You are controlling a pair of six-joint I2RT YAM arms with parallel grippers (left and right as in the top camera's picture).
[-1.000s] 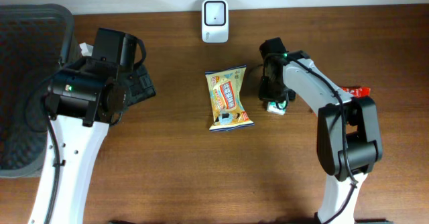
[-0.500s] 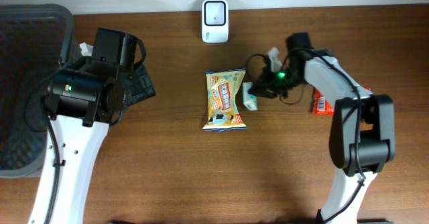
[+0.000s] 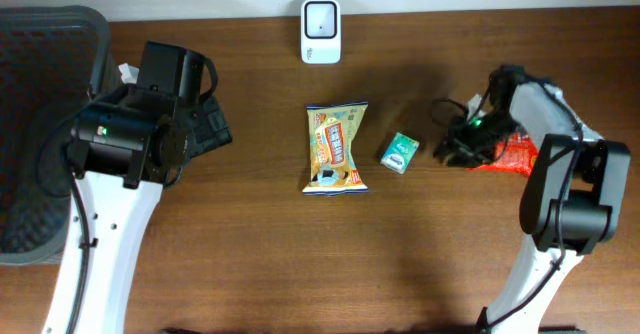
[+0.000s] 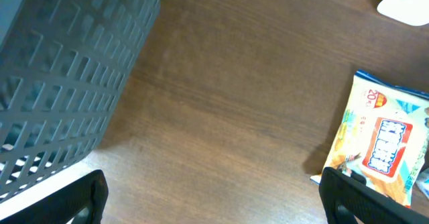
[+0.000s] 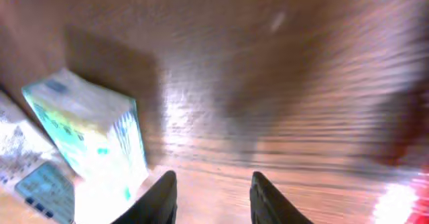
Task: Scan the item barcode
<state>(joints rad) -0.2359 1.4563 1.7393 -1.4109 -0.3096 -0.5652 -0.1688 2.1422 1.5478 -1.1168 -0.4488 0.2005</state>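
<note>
Green cardboard box (image 3: 400, 152) lying centre-frame on the brown wooden counter (image 3: 300, 254), apart from the narrowly parted, empty right end effector (image 5: 209, 200); left end effector (image 4: 214, 204) spread wide.

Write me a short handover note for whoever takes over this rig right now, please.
Left gripper: jaws wide open, empty, beside the basket.
Right gripper: jaws apart, empty, just right of the green box.
Items: snack bag mid-table; green box to its right, not touching; red packet further right; scanner at the far edge.
Done: nothing is held or at the scanner; scans so far cannot be told.
Left: pick an item, show its barcode to the scanner.
</note>
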